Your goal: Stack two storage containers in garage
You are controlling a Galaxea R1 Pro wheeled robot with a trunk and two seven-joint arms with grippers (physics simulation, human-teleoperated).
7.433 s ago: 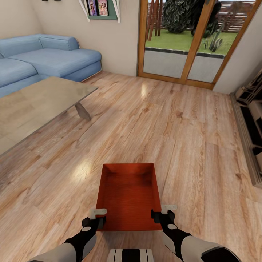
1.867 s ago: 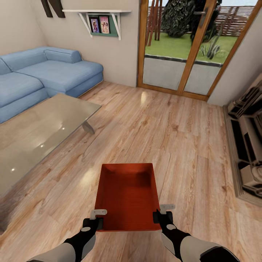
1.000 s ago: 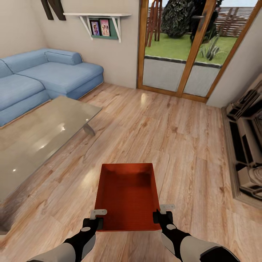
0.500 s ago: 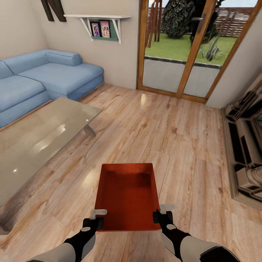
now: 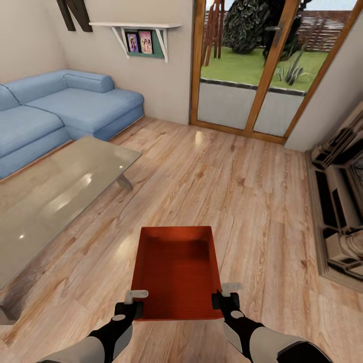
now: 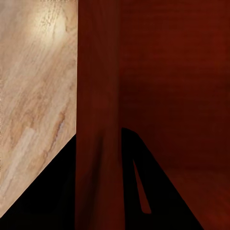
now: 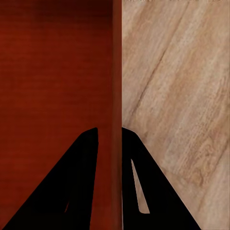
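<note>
The living room is in view, its light wood plank floor (image 5: 242,191) spread from the near edge out to the wood-framed glass doors (image 5: 252,70) at about 1 o'clock. A blue corner sofa (image 5: 60,111) is seen at 10 o'clock, and a glass coffee table (image 5: 55,196) lies at 9 o'clock, well apart from the load. A dark shelving unit (image 5: 338,212) is noted along the wall at 3 o'clock, and a wall shelf (image 5: 136,30) with framed pictures at 11 o'clock. One storage container (image 5: 176,272), orange-red and open-topped, is held out at 12 o'clock just ahead of the trunk, level, and judged to be clear of the planks. Its near corners are gripped from both sides: the left pincer (image 5: 135,302) is clamped on the container's left wall, with one finger inside and one outside as shown in the left wrist view, and the right pincer (image 5: 224,297) is clamped likewise on the right wall. Progress is judged early: one container is in hand but is not yet out of the living room. The carry to the garage, the set-down there, the fetching of the other container and the stacking are all taken as outstanding.
</note>
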